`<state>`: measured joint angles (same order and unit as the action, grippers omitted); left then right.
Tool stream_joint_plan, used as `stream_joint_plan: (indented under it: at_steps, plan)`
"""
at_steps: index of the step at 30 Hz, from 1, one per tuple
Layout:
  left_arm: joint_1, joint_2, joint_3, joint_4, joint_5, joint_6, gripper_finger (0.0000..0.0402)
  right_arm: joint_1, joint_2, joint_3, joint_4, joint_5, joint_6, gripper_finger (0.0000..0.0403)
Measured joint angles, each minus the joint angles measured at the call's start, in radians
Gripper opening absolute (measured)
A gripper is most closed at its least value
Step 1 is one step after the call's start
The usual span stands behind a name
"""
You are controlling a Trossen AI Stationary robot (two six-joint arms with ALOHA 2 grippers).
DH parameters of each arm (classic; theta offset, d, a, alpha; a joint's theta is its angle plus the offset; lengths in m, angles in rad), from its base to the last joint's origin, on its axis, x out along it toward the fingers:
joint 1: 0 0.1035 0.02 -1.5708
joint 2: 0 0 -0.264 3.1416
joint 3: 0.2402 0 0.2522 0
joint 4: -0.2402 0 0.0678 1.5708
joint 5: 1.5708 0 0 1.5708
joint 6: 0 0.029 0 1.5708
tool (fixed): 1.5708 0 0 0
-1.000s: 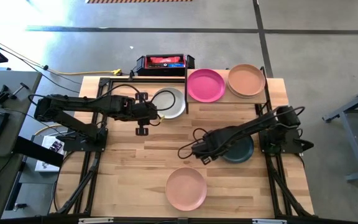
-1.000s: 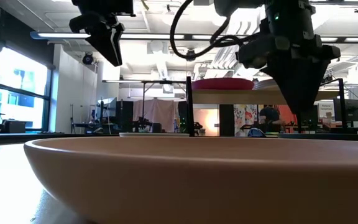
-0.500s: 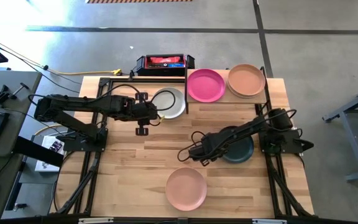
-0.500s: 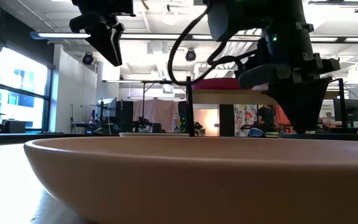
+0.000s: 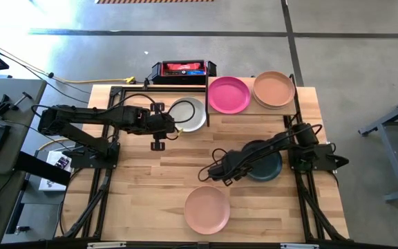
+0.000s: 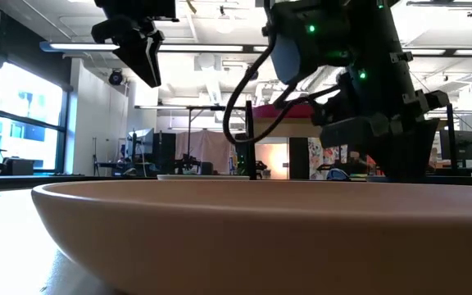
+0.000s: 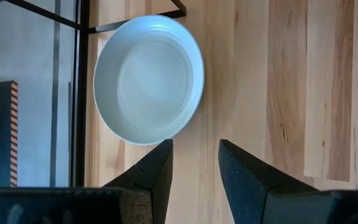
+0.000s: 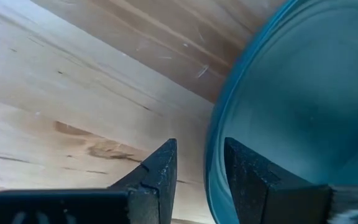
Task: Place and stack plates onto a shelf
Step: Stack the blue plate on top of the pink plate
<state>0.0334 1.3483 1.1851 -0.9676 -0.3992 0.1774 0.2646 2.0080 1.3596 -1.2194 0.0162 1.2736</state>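
My right gripper (image 5: 224,173) (image 8: 201,146) is open and low over the table at the left rim of the dark teal plate (image 5: 267,164) (image 8: 291,106). One finger is outside the rim and one is over the plate's inside. My left gripper (image 5: 158,143) (image 7: 196,144) is open and hovers above the table near the light grey plate (image 5: 188,114) (image 7: 148,78), which lies flat beside the shelf's left end. A pink plate (image 5: 206,209) (image 6: 220,229) lies flat near the table's near edge. A magenta plate (image 5: 229,94) and a peach plate (image 5: 273,88) sit on the shelf (image 5: 249,111). My right gripper stands astride the dark teal plate's left rim (image 8: 211,155), coming from above and slanting. I cannot tell whether either finger touches it. The plate lies flat on the table.
A black and red box (image 5: 179,70) sits at the far edge behind the grey plate. The shelf's black frame post (image 5: 207,104) stands between the grey and magenta plates. Bare wood (image 5: 150,187) lies across the table's left and middle.
My right gripper has come down toward the table by the dark teal plate's left rim, shifting slightly toward the near edge. Its arm has folded lower. The plates have stayed in place.
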Motion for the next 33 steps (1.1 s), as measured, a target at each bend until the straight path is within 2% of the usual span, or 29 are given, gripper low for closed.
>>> stream_joint_plan:
  at_steps: [5, 11, 21, 27, 33]
  plan:
    - [0.0, 0.0, 0.0, 0.0, 0.0, 0.0, 0.012, 0.0, 0.004, 0.0, -0.005, -0.008, 0.0, 0.0089]
    - [0.0, 0.0, 0.0, 0.0, 0.0, 0.0, 0.012, 0.0, 0.004, 0.0, -0.022, -0.049, -0.004, 0.0008]
    - [0.0, 0.0, 0.0, 0.001, 0.0, 0.0, 0.012, 0.0, -0.037, 0.0, -0.03, -0.092, -0.018, 0.0003]
    - [0.0, 0.0, 0.0, 0.002, 0.001, 0.0, 0.012, 0.0, -0.12, 0.0, -0.047, -0.047, 0.013, 0.0001]
    - [0.0, 0.0, 0.0, 0.008, 0.001, 0.0, 0.012, 0.005, -0.222, 0.0, -0.045, -0.027, -0.026, 0.0]
